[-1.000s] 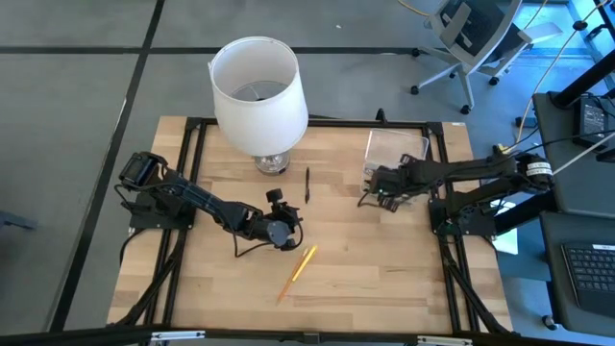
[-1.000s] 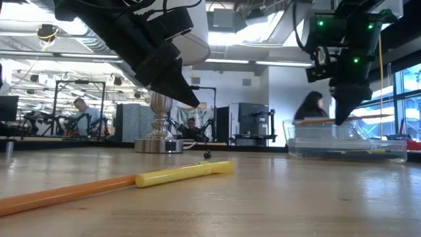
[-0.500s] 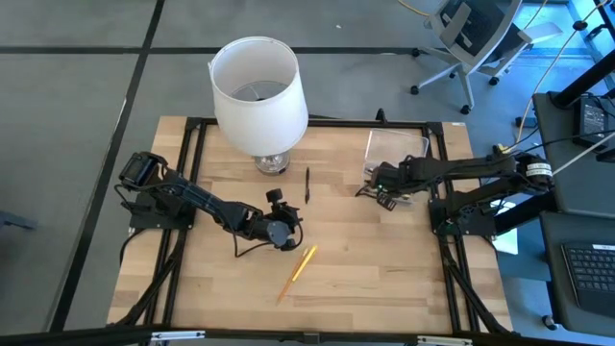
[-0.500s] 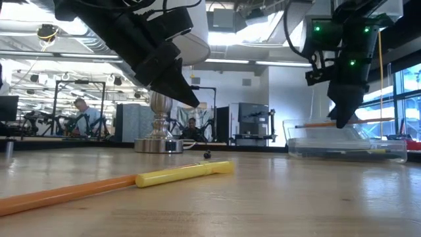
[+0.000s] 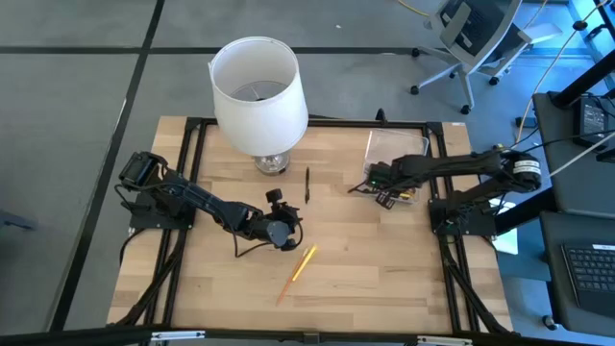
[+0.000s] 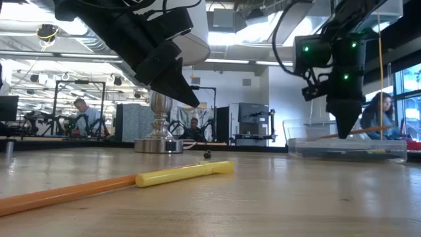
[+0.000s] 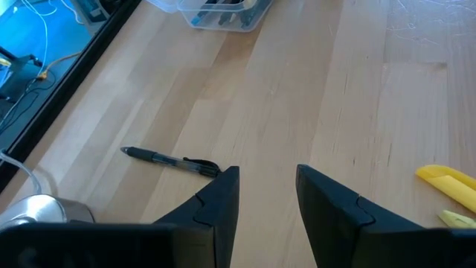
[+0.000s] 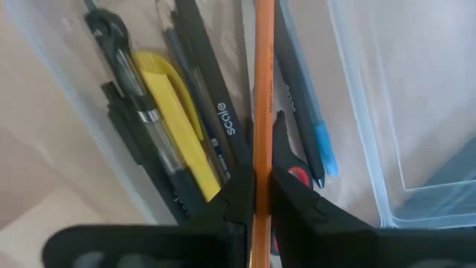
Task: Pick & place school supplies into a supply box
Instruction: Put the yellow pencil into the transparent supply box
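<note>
Above the shallow clear plastic supply box (image 8: 357,112), the right gripper (image 8: 256,195) is gripping a thin orange pencil (image 8: 262,89) running toward 12 o'clock from between its clamped fingers; the left gripper (image 7: 266,195) is hanging unclenched at mid-table.

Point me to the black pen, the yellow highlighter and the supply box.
black pen (image 7: 169,161): left wrist view, mid-barrel.
yellow highlighter (image 6: 184,172): low view, middle of its yellow body.
supply box (image 5: 396,145): high view, clear floor at its far end.
</note>
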